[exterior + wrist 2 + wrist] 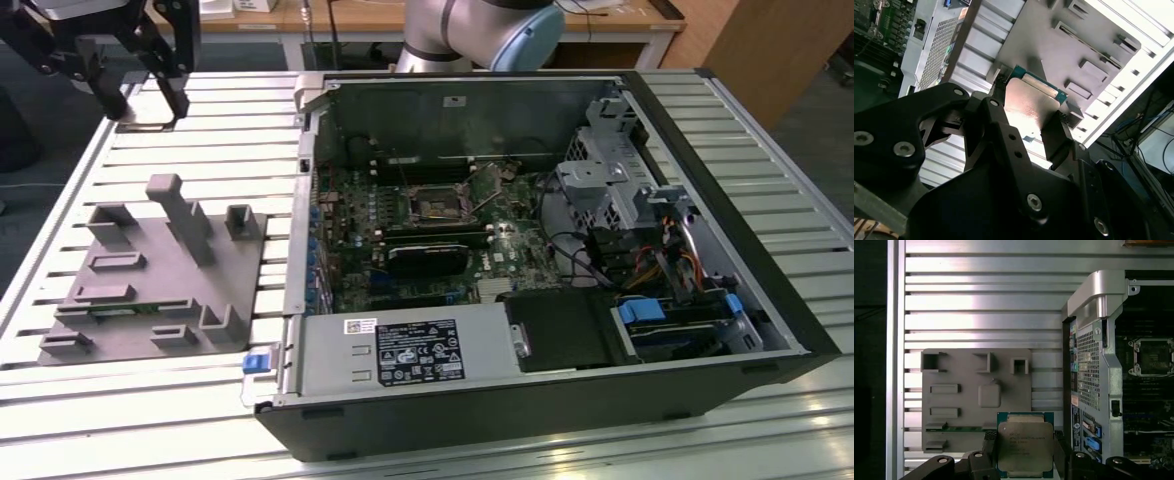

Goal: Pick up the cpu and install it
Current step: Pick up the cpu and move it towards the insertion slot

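"Silver lid on top, green round the rim. Is that the cpu (1025,450)?"
"Yes. The gripper (143,105) has it. Its two black fingers (990,445) pinch two sides of the chip, and they are only as wide apart as the chip is. Nothing else is in them."
"Where is it, then?"
"Up in the air, I think, over the striped metal table (979,315), toward the exterior view's left. The grey holder plate (147,280) is below it and apart from it. The open computer case (300,180) is off to one side. The dark socket (437,200) inside it looks bare to me."
"Is the chip heavy?"
"I'd say no. It looks thin and light, like a cracker. But it looks stiff, so it should not bend."
"Can it slip?"
"Maybe. The lid is smooth and shiny. The fingers only touch the thin edges, so a bump could tip it or let it slide."
"Can it break?"
"I think the flat under side is the tender part, and the corners too. So the edges are the right place to hold it, just as the fingers do now, flat and even and not too hard"
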Controlling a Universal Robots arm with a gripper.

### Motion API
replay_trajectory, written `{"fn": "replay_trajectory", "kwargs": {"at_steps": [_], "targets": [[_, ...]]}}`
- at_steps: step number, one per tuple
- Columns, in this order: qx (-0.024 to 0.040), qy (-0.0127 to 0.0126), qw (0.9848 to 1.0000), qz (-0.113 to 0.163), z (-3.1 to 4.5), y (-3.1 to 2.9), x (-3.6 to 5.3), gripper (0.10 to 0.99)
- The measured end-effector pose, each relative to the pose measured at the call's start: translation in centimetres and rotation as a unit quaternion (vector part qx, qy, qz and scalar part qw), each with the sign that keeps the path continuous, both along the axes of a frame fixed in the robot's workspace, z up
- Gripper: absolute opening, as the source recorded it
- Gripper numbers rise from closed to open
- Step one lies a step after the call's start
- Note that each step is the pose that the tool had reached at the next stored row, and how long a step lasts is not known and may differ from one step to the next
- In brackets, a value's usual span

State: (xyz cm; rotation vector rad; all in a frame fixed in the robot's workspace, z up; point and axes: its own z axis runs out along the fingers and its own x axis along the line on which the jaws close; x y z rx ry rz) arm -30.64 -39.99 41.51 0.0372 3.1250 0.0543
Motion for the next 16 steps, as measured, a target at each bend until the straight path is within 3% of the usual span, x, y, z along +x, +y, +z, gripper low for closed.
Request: {"fn": "replay_trajectory", "kwargs": {"at_steps": [16], "targets": [[0.0,0.0,1.0,0.0,0.0,0.0,1.66,0.537]]}}
